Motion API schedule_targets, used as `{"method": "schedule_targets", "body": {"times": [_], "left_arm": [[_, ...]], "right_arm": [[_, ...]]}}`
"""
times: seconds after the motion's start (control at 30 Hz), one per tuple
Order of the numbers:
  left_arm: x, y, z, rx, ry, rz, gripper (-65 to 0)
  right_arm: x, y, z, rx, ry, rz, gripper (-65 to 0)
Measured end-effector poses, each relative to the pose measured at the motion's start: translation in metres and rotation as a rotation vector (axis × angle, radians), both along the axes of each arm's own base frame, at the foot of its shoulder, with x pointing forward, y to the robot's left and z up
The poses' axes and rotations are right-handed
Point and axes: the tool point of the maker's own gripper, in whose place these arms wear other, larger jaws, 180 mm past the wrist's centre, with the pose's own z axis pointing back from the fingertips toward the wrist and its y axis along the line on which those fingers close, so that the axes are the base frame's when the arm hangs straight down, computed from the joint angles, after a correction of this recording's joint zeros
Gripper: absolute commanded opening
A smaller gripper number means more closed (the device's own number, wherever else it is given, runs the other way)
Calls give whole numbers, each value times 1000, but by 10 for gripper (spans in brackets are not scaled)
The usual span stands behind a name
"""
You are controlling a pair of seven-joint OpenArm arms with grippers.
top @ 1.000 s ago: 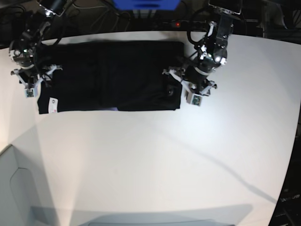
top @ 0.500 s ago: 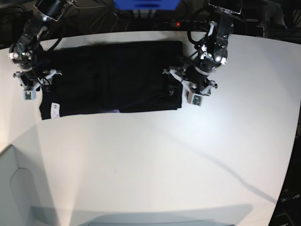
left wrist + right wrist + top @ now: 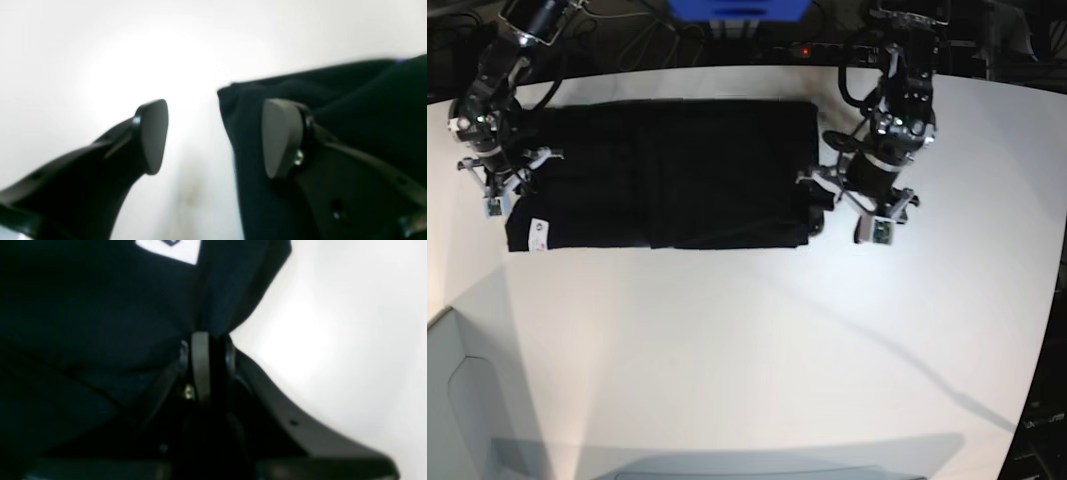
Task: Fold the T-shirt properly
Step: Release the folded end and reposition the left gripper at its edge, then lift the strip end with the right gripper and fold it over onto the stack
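A white table (image 3: 757,340) with a blue box (image 3: 737,8) beyond its far edge.

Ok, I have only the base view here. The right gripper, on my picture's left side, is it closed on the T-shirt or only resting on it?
Observer: Closed. In the right wrist view the right gripper has its jaws together, with a fold of the T-shirt pinched between them.
Operator: And the left gripper?
Observer: The left gripper is open. One finger is over the cloth, the other over bare table.
Operator: So is it holding cloth?
Observer: No; the T-shirt's edge lies in the gap, ungripped.
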Motion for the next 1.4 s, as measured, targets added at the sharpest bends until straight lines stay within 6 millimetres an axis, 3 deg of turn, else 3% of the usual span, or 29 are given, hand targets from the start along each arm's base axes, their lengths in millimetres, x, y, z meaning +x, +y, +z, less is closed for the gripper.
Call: {"method": "schedule_targets", "body": {"times": [0.07, 0.2, 0.37, 0.5, 0.67, 0.97, 1.23, 1.4], "left_arm": [[0, 12, 9, 5, -31, 33, -228], [-14, 22, -13, 21, 43, 55, -228], [-19, 24, -27, 17, 76, 61, -228], [-24, 26, -52, 19, 154, 67, -228], [-16, 26, -64, 9, 173, 79, -228], [-3, -21, -67, -30, 169, -22, -228], [14, -19, -71, -32, 154, -14, -227], [14, -19, -71, -31, 153, -15, -227]], "right_arm": [[-4, -4, 8, -49, 17, 7, -650], [10, -2, 41, -100, -77, 16, -650], [21, 16, 64, -119, -140, 54, -650], [28, 33, 79, -133, -186, 105, -650], [24, 57, 90, -141, -203, 155, -650], [37, 159, 90, -5, -253, 386, -650], [30, 283, 108, 147, -319, 694, -650], [18, 339, 118, 204, -346, 856, -650]]}}
